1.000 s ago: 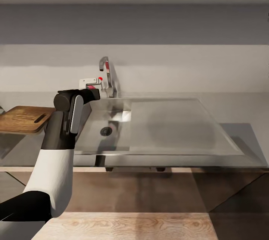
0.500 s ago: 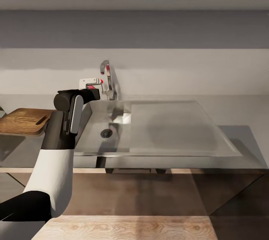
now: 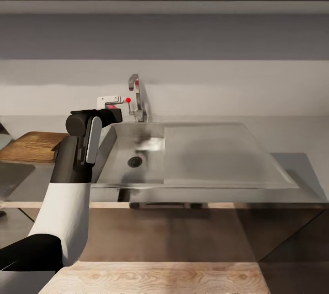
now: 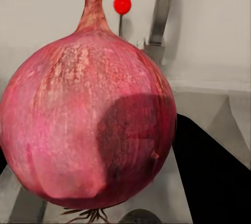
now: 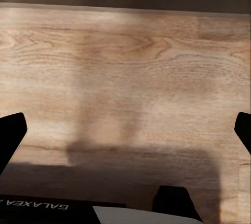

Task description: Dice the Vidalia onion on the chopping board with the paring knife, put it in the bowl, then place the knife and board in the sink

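Nearest, the right gripper hangs over a pale wood-grain floor, its two dark fingertips spread wide at the picture's edges with nothing between them. Further out, the left gripper is raised at the near-left corner of the sink; its wrist camera shows one Vidalia onion up close, pinched in its fingers. One round drain lies in the basin. One chopping board rests on the countertop left of the arm. Beyond stands one chrome tap with one red knob.

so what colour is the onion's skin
Pinkish-red with faint paler streaks, on the round Vidalia onion; the left wrist view shows it best.
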Tool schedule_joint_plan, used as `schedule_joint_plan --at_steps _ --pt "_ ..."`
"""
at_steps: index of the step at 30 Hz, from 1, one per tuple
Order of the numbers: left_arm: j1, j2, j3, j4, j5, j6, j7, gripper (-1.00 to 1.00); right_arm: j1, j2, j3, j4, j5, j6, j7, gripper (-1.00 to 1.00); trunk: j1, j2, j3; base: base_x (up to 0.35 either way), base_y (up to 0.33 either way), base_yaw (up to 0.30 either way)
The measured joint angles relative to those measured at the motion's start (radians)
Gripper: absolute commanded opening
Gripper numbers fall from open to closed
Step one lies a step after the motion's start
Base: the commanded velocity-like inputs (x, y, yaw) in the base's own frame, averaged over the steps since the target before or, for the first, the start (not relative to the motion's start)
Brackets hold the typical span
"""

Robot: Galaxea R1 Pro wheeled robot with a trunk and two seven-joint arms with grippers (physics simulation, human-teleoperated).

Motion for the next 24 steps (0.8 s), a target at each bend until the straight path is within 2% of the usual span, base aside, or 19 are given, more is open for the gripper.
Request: schedule_joint_plan --at_steps 8,12,24 --pt "0.000 0.007 0.000 0.000 -0.001 0.000 0.000 -1.00 0.000 0.000 0.000 0.000 0.000 0.000 0.000 1.00 0.000 0.000 0.000 -0.088 0.280 0.000" --pt "0.000 0.015 0.000 0.000 -0.001 0.001 0.000 -1.00 0.000 0.000 0.001 0.000 0.000 0.000 0.000 1.00 0.000 0.000 0.000 0.083 0.300 0.000" --pt "0.000 0.017 0.001 0.001 0.000 0.001 0.000 -1.00 0.000 0.000 0.000 0.000 0.000 0.000 0.000 1.00 0.000 0.000 0.000 0.093 0.282 0.000"
